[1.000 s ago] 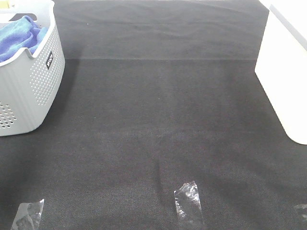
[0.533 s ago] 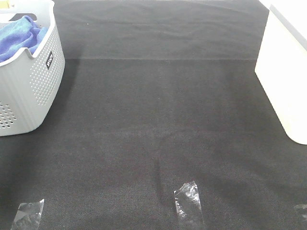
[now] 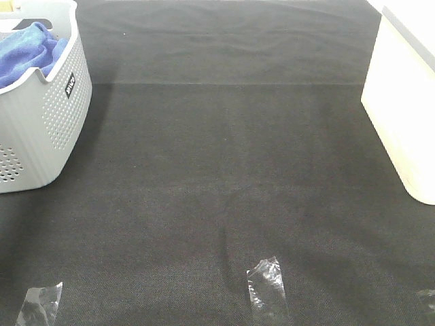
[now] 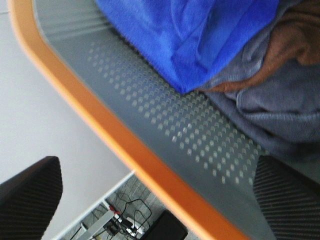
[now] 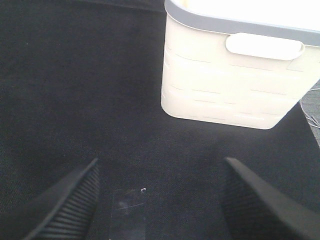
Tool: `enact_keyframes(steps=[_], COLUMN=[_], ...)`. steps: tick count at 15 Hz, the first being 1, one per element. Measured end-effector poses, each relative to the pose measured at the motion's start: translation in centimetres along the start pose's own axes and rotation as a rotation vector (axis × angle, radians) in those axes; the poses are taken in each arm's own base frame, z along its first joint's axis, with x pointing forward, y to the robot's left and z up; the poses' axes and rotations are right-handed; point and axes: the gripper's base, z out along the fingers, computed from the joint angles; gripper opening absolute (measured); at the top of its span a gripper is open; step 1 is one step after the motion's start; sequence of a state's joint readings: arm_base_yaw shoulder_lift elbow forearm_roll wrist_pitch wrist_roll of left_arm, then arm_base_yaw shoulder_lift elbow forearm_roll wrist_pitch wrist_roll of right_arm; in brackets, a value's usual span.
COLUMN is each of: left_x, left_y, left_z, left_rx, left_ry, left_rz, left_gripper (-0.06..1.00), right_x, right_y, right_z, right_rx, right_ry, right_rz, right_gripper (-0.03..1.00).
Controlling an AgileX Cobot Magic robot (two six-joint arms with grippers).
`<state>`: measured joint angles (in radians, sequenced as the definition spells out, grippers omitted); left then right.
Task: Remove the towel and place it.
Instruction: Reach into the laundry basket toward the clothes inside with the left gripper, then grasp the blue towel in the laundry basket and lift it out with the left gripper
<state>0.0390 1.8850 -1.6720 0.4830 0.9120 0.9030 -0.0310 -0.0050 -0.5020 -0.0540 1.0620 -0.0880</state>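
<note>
The royal-blue towel (image 3: pixel 26 53) lies bunched in the grey perforated basket (image 3: pixel 54 129) at the far left. In the left wrist view the towel (image 4: pixel 200 35) lies on top of a grey cloth (image 4: pixel 280 105) and a brown cloth (image 4: pixel 295 40). My left gripper (image 4: pixel 160 200) is open and empty, and it hovers over the basket's orange-lit rim (image 4: pixel 115 145), short of the towel. My right gripper (image 5: pixel 162 205) is open and empty, low over the black mat. Neither gripper shows in the exterior high view.
A cream bin (image 3: pixel 404 102) stands at the right edge and also shows in the right wrist view (image 5: pixel 235 80). Clear tape pieces (image 3: pixel 266 288) lie on the black mat (image 3: pixel 224 156) near the front; one piece (image 5: pixel 127 210) lies under my right gripper.
</note>
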Motion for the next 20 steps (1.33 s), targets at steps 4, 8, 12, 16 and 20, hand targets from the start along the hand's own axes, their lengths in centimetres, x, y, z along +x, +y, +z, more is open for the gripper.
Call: enact_keyframes(steps=[4,8,12,16,20], left_x=[-2.1,-3.4,-3.5,-3.7,-3.3], left_y=[-0.8,-1.5,-2.7,-3.3,-3.5], left_z=[5.4,8.6,11.6,12.5,12.4], left_rx=[0.076,0.112,0.162,0.192,0.220], left_ry=[0.011,-0.003,-0.011,-0.014,0.029], left_rz=[0.033,0.071,0.084,0.082,0.097], left_gripper=[0.99,0.99,0.99,0.98,0.36], right_x=[0.0,0.0,0.0,0.0,0.0], right_y=[0.0,0.0,0.0,0.0,0.0], right_z=[0.0,0.0,0.0,0.0,0.0], right_rx=[0.000,0.000,0.000,0.000,0.000], right_ry=[0.000,0.000,0.000,0.000,0.000], right_rz=[0.000,0.000,0.000,0.000,0.000], right_gripper=[0.69,0.69,0.69,0.69,0.69])
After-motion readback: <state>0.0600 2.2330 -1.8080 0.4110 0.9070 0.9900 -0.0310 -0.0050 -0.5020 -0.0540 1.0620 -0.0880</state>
